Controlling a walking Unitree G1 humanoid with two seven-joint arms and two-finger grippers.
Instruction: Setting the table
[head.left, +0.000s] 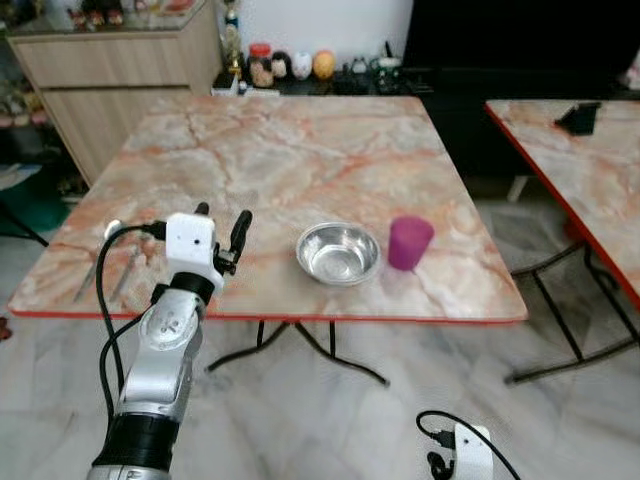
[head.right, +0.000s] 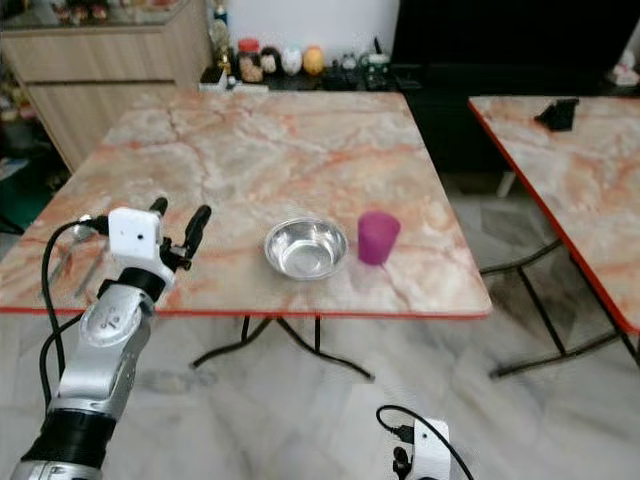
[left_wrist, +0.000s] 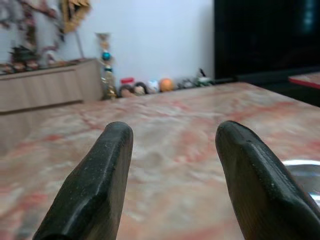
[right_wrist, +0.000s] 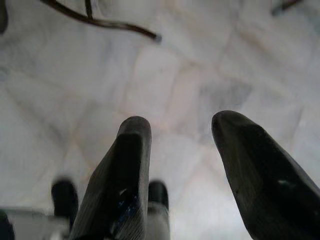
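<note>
Right of left hand (head.left: 221, 222), bowl (head.left: 338, 253).

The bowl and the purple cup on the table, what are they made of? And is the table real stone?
The bowl looks like shiny metal, probably steel: silvery, with bright reflections inside. The purple cup looks like matte plastic: even colour, no shine. The table has a glossy top with orange-veined marble pattern, but the thin red edge hints at a printed laminate, not stone.

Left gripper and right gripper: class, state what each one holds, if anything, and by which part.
Nothing is held. The left gripper is open and empty over the marble table, left of the steel bowl. The right gripper is open over the floor.
</note>
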